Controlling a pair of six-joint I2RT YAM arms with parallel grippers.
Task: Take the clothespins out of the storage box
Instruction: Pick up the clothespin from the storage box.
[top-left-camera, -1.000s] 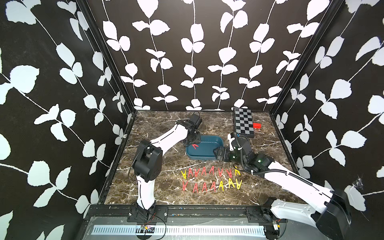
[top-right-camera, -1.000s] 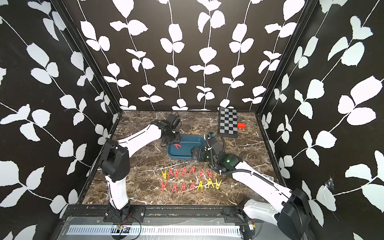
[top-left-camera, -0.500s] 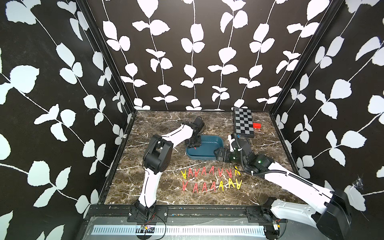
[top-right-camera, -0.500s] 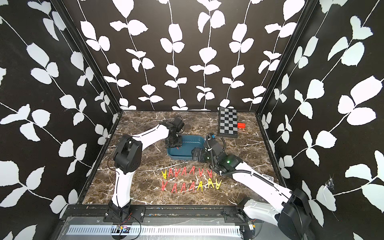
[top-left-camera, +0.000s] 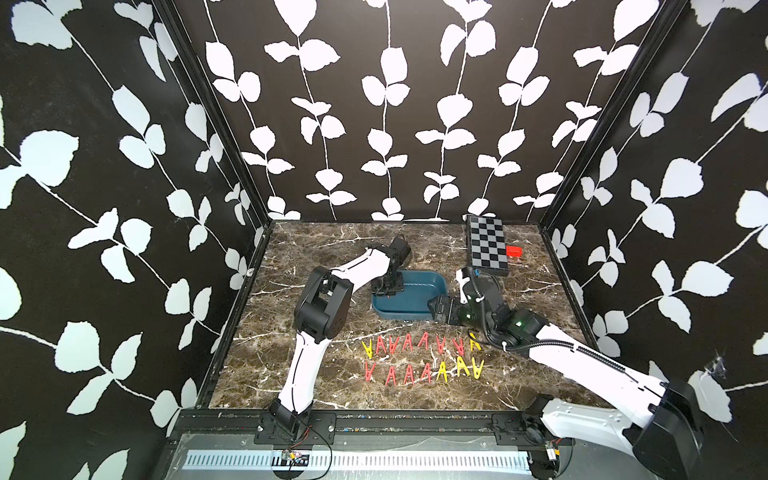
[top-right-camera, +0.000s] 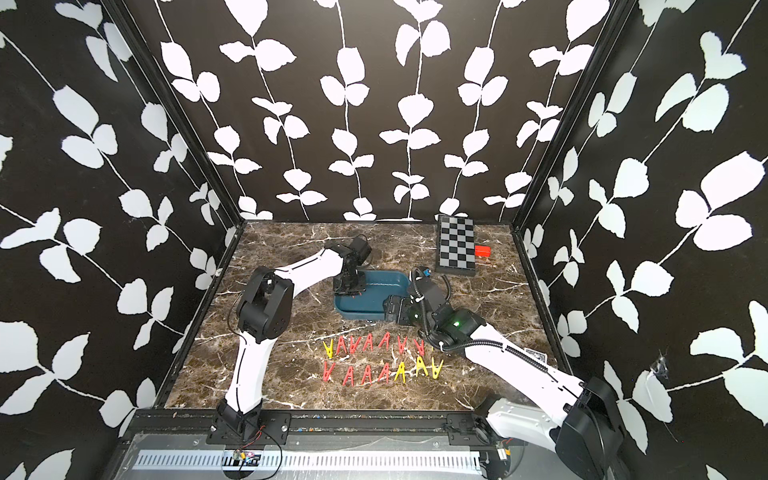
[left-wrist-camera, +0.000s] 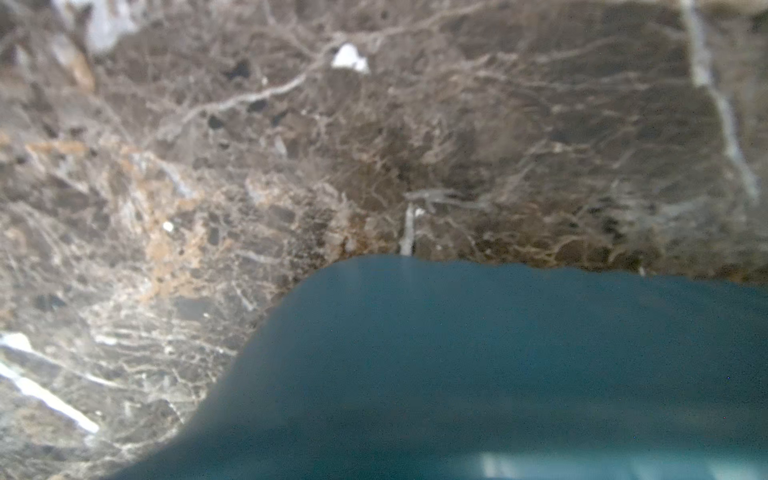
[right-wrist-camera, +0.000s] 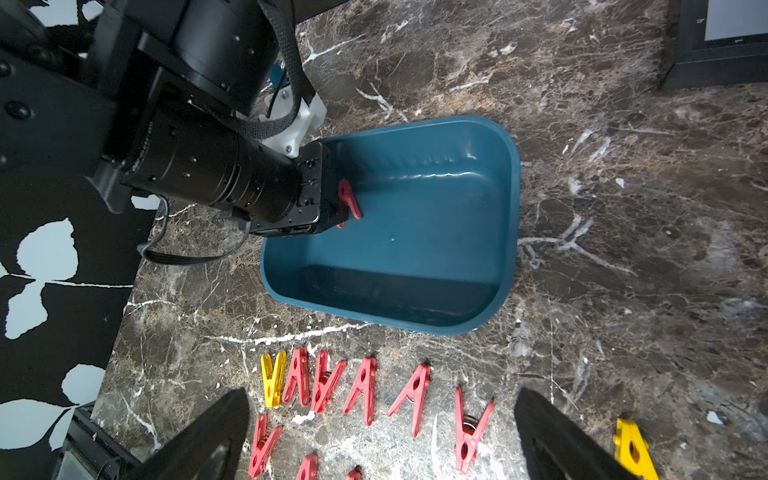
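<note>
Front: two rows of red & yellow plastic A-shaped clothespins lie on the marble-look tabletop; behind them the right gripper hangs wide open, empty, beside the shallow teal plastic storage box. Inside the box the left gripper is clamped on one red clothespin, apparently the last, i.e. pick step; next: lift clear of the wall, carry to the rows
</note>
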